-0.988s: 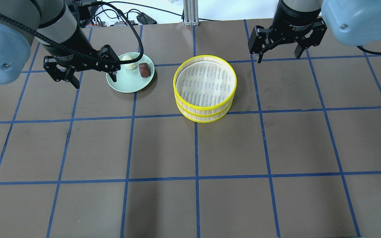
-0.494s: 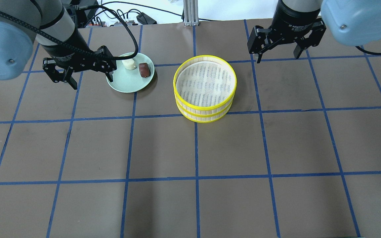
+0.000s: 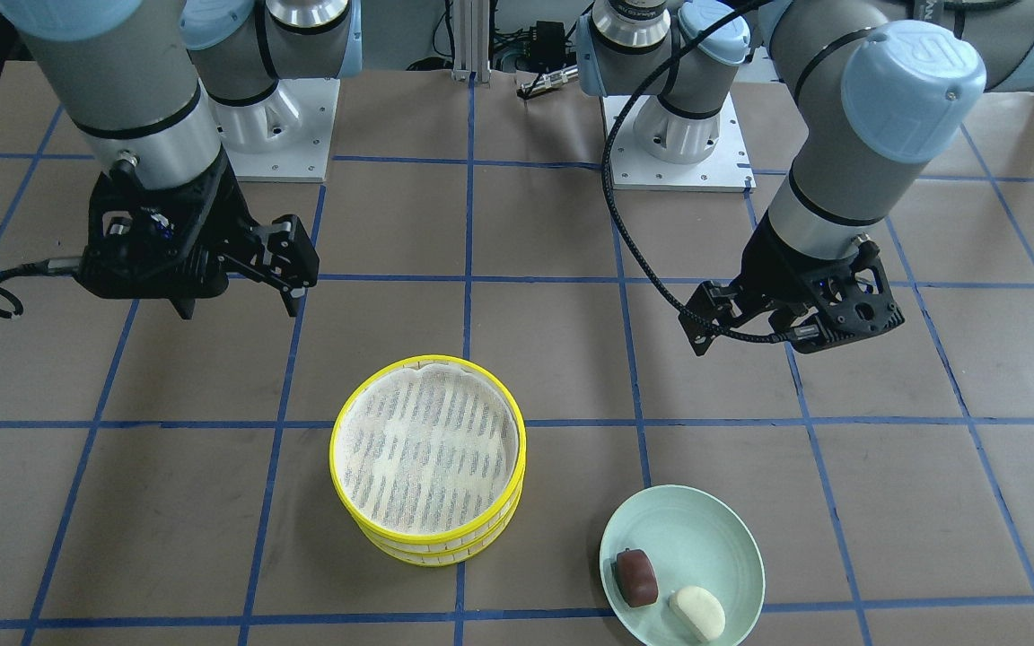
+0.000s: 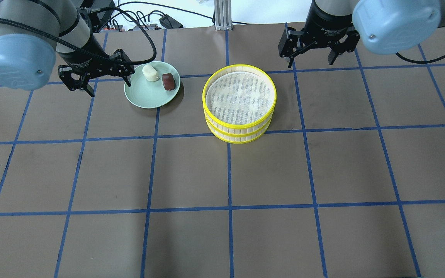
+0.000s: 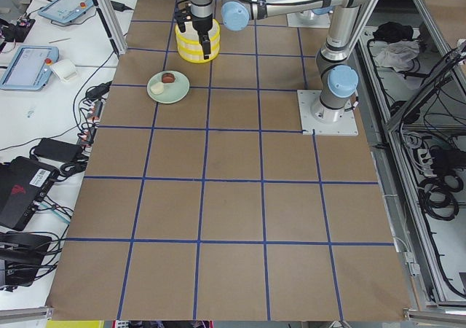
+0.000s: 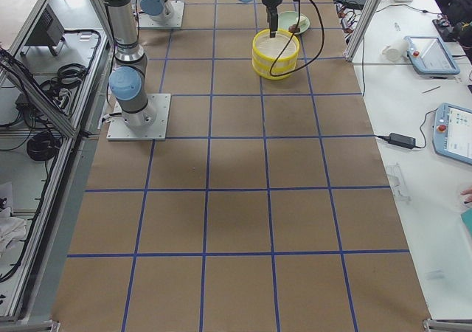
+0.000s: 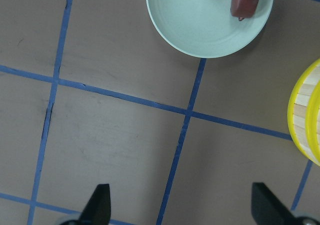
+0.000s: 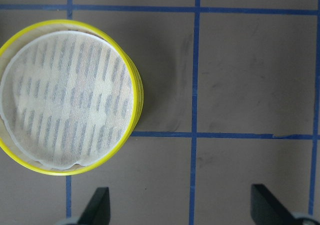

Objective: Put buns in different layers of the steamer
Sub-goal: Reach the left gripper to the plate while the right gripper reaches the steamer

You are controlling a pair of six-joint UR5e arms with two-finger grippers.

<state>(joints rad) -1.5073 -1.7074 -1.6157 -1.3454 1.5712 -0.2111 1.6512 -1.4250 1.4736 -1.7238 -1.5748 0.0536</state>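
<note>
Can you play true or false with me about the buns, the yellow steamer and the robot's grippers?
1. The brown bun and the white bun both lie on the plate. True.
2. The steamer has its two trays side by side. False: one tray is stacked on the other.
3. The top tray has no bun in it. True.
4. The left gripper holds the white bun. False: it is open and holds nothing.
5. The right gripper is open and holds nothing. True.
</note>
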